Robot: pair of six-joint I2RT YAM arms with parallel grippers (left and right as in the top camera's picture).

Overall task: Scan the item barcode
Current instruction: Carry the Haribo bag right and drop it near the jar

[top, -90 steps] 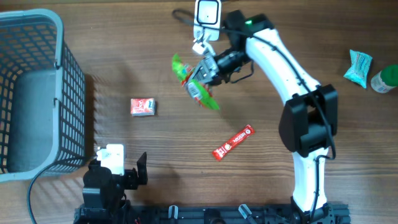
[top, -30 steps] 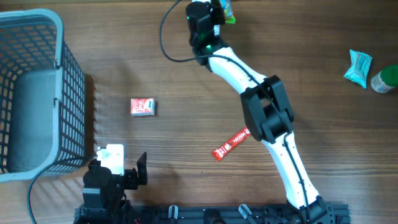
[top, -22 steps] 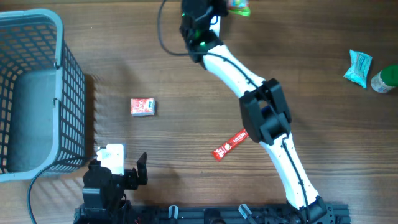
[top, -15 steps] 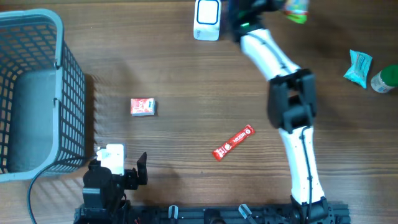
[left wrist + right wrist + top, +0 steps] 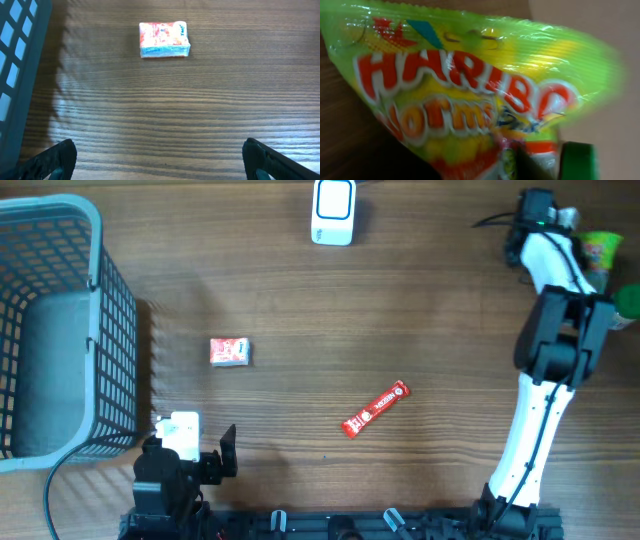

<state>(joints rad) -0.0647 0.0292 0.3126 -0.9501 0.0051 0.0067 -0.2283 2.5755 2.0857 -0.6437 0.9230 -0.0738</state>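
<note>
The item, a green Haribo gummy bag [image 5: 601, 250], lies at the far right table edge and fills the blurred right wrist view [image 5: 465, 95]. My right gripper [image 5: 575, 230] is right beside it at the back right corner. The dark fingers [image 5: 532, 162] show only at the bottom of that view, with the bag across them, and I cannot tell whether they grip it. The white barcode scanner [image 5: 333, 210] stands at the back centre, far left of the bag. My left gripper [image 5: 200, 458] [image 5: 160, 160] rests open and empty at the front left.
A small red and white packet [image 5: 229, 351] [image 5: 164, 39] lies ahead of the left gripper. A red stick packet [image 5: 376, 408] is mid-table. A grey basket [image 5: 95, 240] fills the left side. A green-capped bottle [image 5: 628, 302] [image 5: 577, 160] stands beside the bag.
The right arm swung from the scanner at the back centre to the far right corner, carrying the Haribo bag along. The left arm stayed still.
</note>
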